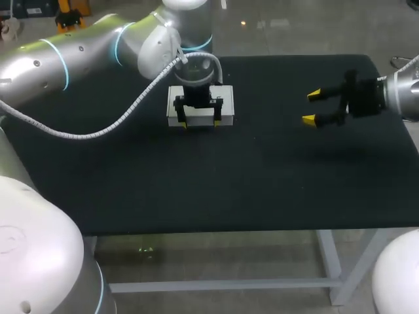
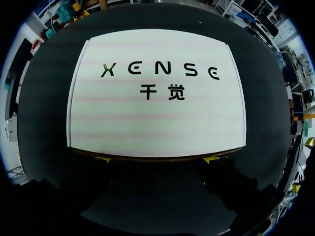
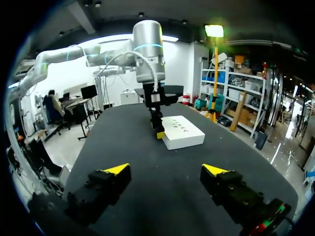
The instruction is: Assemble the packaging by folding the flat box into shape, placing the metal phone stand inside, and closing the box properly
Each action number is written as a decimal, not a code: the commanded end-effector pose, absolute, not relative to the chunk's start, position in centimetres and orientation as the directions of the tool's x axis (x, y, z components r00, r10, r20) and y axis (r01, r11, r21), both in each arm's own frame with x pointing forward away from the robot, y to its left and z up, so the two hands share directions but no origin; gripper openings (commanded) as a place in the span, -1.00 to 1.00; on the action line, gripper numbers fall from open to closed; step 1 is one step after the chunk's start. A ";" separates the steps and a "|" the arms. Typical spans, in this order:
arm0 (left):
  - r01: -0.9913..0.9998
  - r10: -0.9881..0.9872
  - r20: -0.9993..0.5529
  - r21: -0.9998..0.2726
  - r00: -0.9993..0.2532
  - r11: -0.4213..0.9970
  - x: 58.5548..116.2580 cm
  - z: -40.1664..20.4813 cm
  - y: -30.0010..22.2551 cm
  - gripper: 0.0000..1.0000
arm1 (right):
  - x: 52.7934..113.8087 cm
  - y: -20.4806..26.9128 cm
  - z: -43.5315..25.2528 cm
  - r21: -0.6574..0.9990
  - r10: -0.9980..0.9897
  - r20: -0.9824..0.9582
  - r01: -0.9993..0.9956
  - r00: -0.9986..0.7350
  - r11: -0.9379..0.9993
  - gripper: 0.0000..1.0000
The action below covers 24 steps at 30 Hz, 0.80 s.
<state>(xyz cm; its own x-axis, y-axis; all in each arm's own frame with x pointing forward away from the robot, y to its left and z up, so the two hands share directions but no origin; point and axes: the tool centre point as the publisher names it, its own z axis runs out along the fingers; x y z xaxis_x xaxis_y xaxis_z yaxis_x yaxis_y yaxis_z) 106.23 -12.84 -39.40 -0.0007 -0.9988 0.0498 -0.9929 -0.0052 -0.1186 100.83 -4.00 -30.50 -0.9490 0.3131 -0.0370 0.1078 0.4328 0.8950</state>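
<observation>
Right claw (image 3: 165, 169) hanging wide open, well apart from box (image 3: 183, 132). Left claw (image 1: 200, 123) spread wide too, tips sitting at closed box's near edge, on table (image 1: 262, 183). Likely pushing box toward table's far edge; next pushing it farther back, claw still open.

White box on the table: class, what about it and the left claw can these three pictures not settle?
Head view: the left arm covers the white box's middle.
Left wrist view: only the left claw's yellow tips peek past the box's near edge; contact cannot be told.
Every view: the lid hides what, if anything, is inside.
</observation>
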 end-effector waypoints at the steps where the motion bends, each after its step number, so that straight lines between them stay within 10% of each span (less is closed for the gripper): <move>1: -0.997 -0.999 0.041 -0.083 0.001 -0.005 108.3 -39.4 -13.1 1.00 | 100.9 -4.0 -30.5 0.896 0.312 -0.037 0.107 -0.949 0.431 1.00; 24: -0.998 -0.998 0.046 -0.042 0.043 -0.045 116.5 -39.5 -12.9 1.00 | 100.9 -4.0 -30.5 0.896 0.312 -0.037 0.107 -0.949 0.431 1.00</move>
<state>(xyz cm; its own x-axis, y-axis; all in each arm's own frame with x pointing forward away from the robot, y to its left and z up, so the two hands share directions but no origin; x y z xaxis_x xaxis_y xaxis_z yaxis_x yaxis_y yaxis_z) 115.43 -12.31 -39.23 0.0417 -0.9973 0.0599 -0.9924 -0.0484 -0.1134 100.84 -3.99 -30.51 -0.9490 0.3131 -0.0370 0.1079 0.4328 0.8950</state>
